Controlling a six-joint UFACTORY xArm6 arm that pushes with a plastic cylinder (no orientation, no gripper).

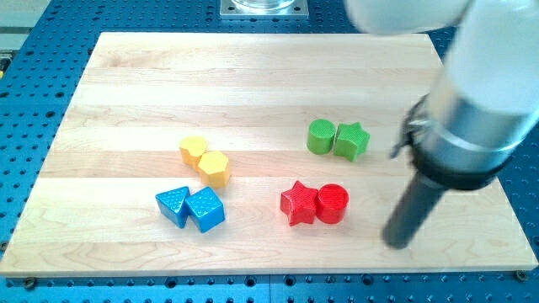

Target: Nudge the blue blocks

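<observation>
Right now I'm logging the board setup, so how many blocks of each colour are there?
Yellow: 2, hexagon and a rounder one
Green: 2, cylinder and star
Blue: 2, triangle and cube
Red: 2, star and cylinder
Total: 8

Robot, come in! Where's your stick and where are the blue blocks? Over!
My tip at the view's lower right, touching nothing. Blue triangle block and blue cube side by side, lower left. Red star and red cylinder sit between.
</observation>
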